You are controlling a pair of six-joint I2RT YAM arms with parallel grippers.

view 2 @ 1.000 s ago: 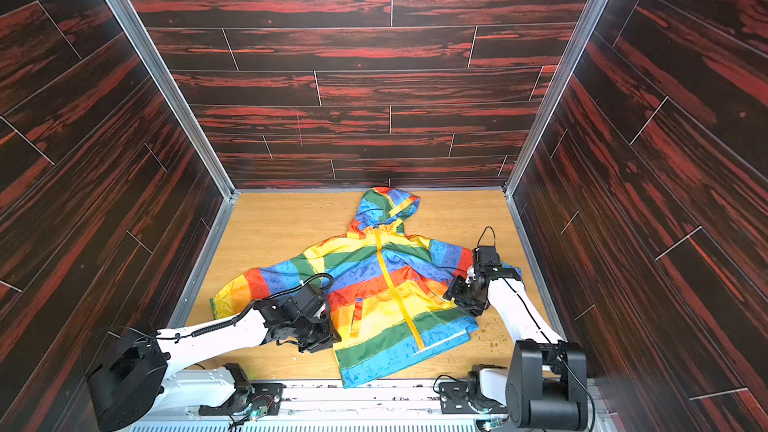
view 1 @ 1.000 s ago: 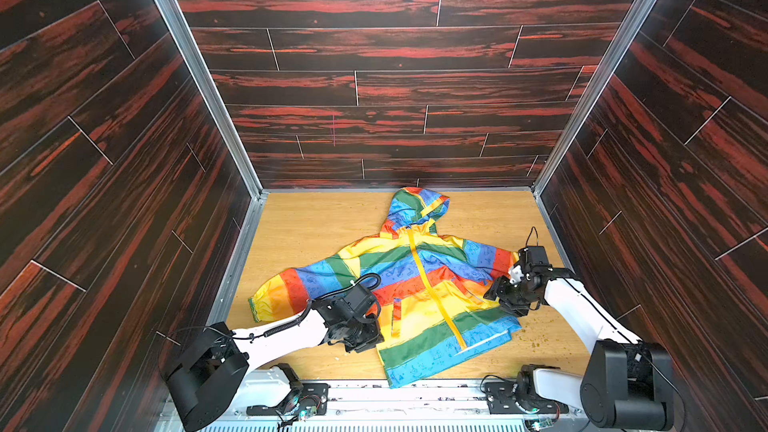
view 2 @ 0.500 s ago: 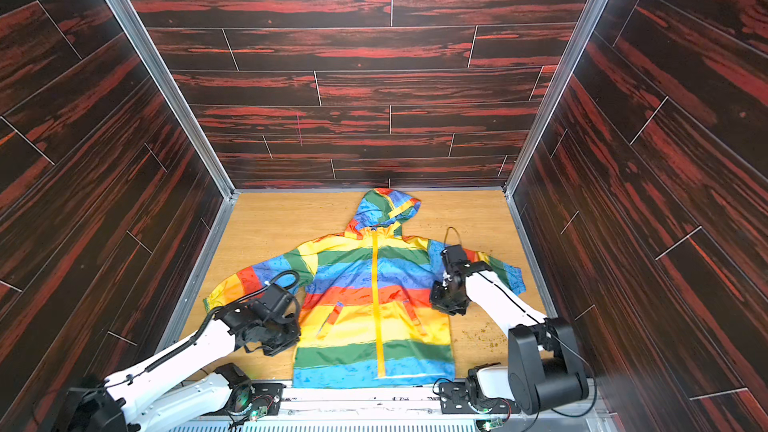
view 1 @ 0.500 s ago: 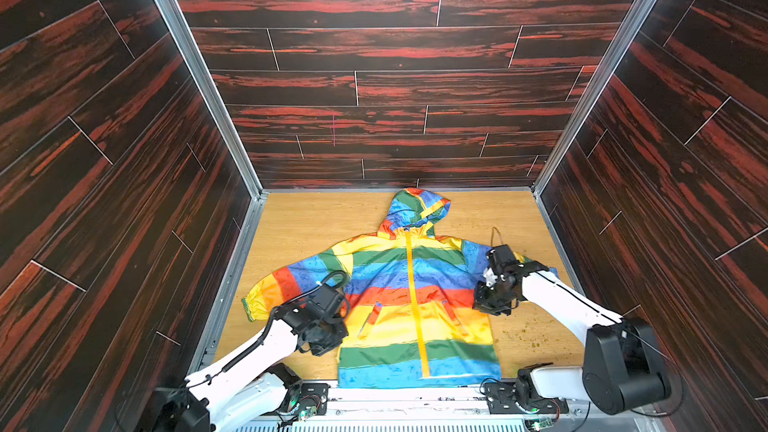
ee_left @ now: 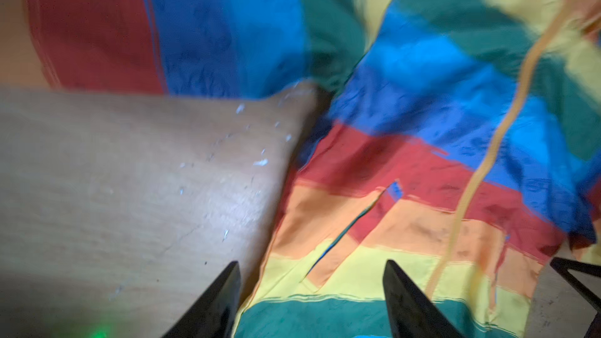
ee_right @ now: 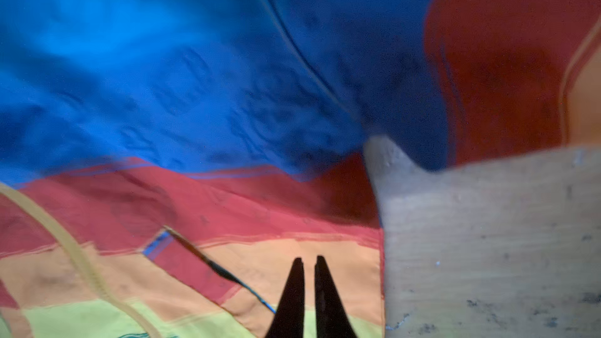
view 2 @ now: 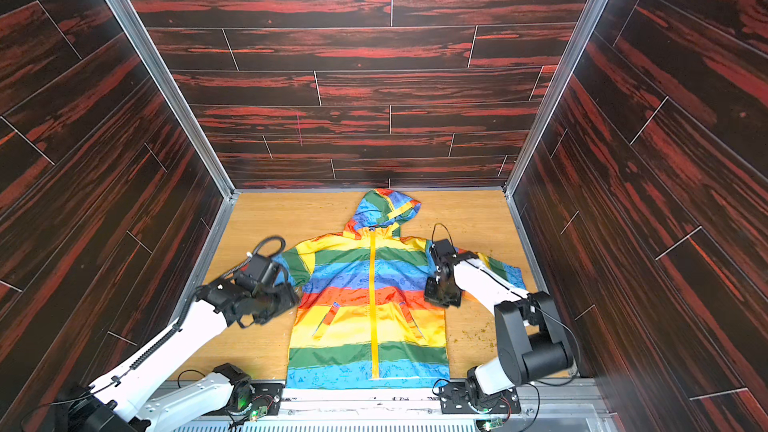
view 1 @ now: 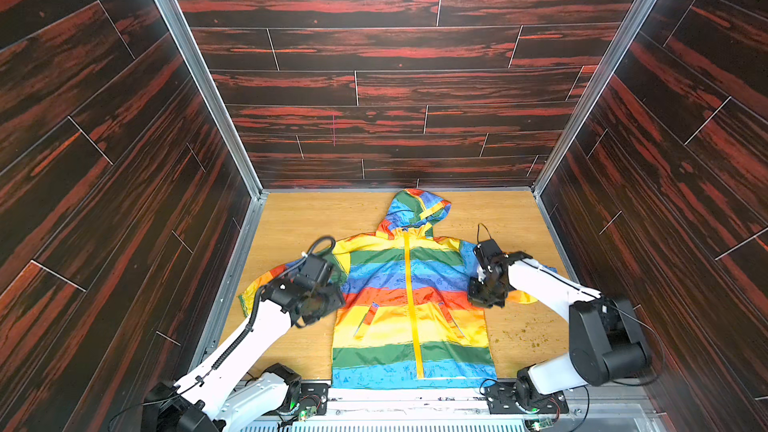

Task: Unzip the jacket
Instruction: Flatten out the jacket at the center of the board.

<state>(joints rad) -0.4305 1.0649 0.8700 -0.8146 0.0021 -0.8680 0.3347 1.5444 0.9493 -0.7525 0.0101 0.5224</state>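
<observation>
**Watching for slip and bunching on a fully zipped jacket**

Jacket (view 1: 374,276) lies flat and front-up in the middle of the worktop (view 1: 311,222). Hood (view 1: 415,209) points to the far edge and the hem sits right at the near edge by the arm bases. Zipper (view 1: 409,284) looks closed along its whole length. The slider is presumably up at the collar, too small to make out.

Left gripper (ee_left: 311,265): fingers wide apart and empty, over the garment's side edge near a slanted pocket (ee_left: 351,222). Right gripper (ee_right: 309,259): fingers nearly together above the orange stripe by the opposite side edge. Nothing shows between them.

Risks, as I judge them:
- Neither gripper is near the collar, so both face a long reach across loose cloth.
- Fabric looks thin and slick. Pulling the slider toward the near edge with the collar unpinned would likely drag the whole jacket or push the hem over that edge.
- A pinch that takes in cloth beside the slider could jam the teeth.
- Fingertips could catch a pocket slit.
- Crumbs (view 1: 523,334) lie on the worktop near the right edge. Minor.

Writing: no brand or label readable. The blue stripes carry faint small figures, not legible.
</observation>
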